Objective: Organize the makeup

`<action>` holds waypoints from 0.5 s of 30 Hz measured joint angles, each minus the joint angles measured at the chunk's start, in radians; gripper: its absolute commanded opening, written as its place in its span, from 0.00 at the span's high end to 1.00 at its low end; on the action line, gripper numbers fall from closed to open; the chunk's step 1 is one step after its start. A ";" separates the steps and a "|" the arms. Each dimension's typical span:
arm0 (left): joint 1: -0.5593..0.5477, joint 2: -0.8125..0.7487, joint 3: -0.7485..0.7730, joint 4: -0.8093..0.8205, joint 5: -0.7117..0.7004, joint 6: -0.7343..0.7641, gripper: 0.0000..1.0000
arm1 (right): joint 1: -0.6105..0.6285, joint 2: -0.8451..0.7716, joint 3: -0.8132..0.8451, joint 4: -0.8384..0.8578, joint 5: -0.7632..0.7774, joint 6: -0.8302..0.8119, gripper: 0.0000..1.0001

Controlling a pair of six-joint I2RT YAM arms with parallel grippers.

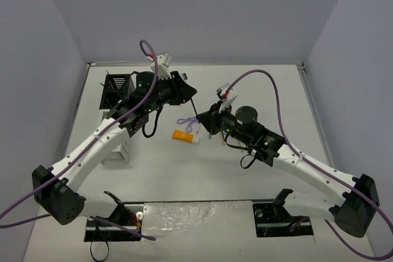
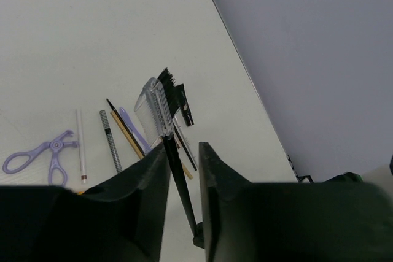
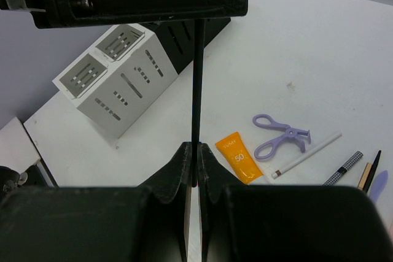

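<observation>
A thin black-handled brow brush (image 2: 157, 107) with a clear comb head hangs in the air between both grippers. My right gripper (image 3: 198, 148) is shut on the lower end of its handle (image 3: 198, 78), also seen in the top view (image 1: 196, 113). My left gripper (image 2: 184, 148) is open, its fingers on either side of the handle, which crosses the gap at a slant. On the table lie an orange tube (image 3: 238, 157), a purple looped tool (image 3: 279, 136), a white pencil (image 3: 307, 154), and grey (image 2: 110, 140) and tan (image 2: 126, 133) pencils.
The black-and-white compartment rack (image 1: 118, 93) stands at the left of the table and also shows in the right wrist view (image 3: 116, 84). Grey walls close in the table at the back and sides. Purple cables arc over both arms.
</observation>
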 measured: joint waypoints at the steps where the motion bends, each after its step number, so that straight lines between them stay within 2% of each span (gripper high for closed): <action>1: -0.002 0.000 0.000 0.007 -0.001 -0.002 0.87 | 0.000 0.002 0.000 0.000 0.000 0.000 1.00; 4: -0.003 0.000 0.000 0.025 -0.002 -0.012 0.93 | 0.000 0.013 0.000 0.002 0.000 0.000 0.99; 5: -0.003 0.001 0.000 0.030 -0.002 -0.014 0.95 | 0.000 0.017 0.000 0.003 0.000 0.000 0.95; 9: -0.003 0.006 0.000 0.038 -0.010 -0.017 0.97 | 0.000 0.030 0.000 0.007 0.011 -0.002 0.58; 11: -0.003 0.010 0.000 0.043 -0.014 -0.016 0.98 | 0.000 0.037 0.001 0.004 0.023 -0.003 0.36; 14: -0.002 0.014 0.003 0.036 -0.031 -0.004 0.98 | 0.000 0.051 0.004 -0.017 0.051 -0.012 0.16; 15: 0.000 0.017 0.009 0.028 -0.041 0.005 0.98 | 0.000 0.054 0.006 -0.029 0.065 -0.015 0.13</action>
